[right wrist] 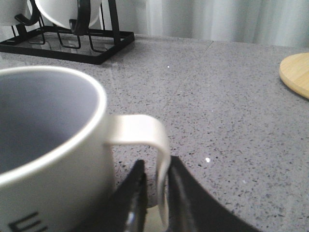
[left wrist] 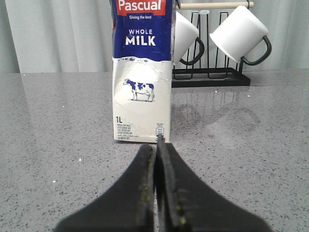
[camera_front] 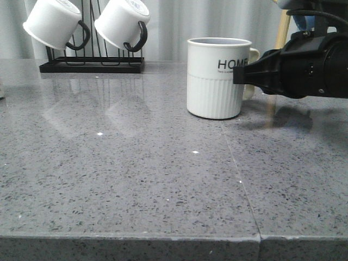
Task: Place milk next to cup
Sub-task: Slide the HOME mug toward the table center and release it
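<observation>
The cup, a large off-white ribbed mug lettered "HOME", stands upright on the grey table, right of centre. My right gripper reaches in from the right at its handle. In the right wrist view the cup fills the near side, and the right gripper is opening its jaws around the cream handle. The milk, a white carton with a blue top and a cow picture, stands upright in the left wrist view only. My left gripper is shut and empty, tips just short of the carton's base.
A black rack with two white, black-handled mugs stands at the back left, and also shows behind the milk. The round base of a wooden stand lies beyond the cup. The table's front edge is near.
</observation>
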